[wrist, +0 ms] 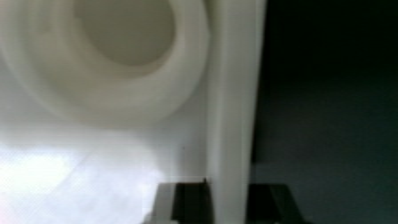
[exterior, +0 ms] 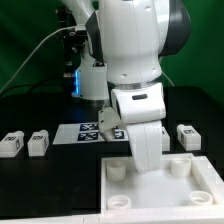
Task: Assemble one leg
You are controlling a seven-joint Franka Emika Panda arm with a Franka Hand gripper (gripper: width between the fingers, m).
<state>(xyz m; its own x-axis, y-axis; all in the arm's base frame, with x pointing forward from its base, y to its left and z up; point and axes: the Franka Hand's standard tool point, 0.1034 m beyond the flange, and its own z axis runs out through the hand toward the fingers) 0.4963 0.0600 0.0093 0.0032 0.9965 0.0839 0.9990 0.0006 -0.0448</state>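
**Exterior view.** The white Panda arm fills mid-frame. Its gripper [exterior: 146, 162] is down at the far rim of the large white square tray-like piece with round corner sockets [exterior: 160, 190]. That piece lies on the black table [exterior: 45, 185], at 5 o'clock of frame centre. I cannot see the fingers from here; the hand's body covers them. The flat white marker board [exterior: 92, 131] lies just behind the tray-like piece, at 10 o'clock of the gripper.

Four small white stubby rectangular legs with black-and-white tags show. All lie loose on the table, outside the tray-like piece and apart from the gripper. The outer leg [exterior: 10, 144] and the inner leg [exterior: 37, 142] sit side by side at 9 o'clock of the gripper. The other two legs are at 1 to 2 o'clock of it.

**Wrist view.** Very close and blurred. I see the tray-like piece's white inner face, one round socket [wrist: 125, 40] and its upright wall, with black table beyond the wall. Two dark fingertips [wrist: 185, 206] sit one on each side of that wall, with no gap I can make out. The claw is narrowed to the wall's thickness and grips the tray-like piece.
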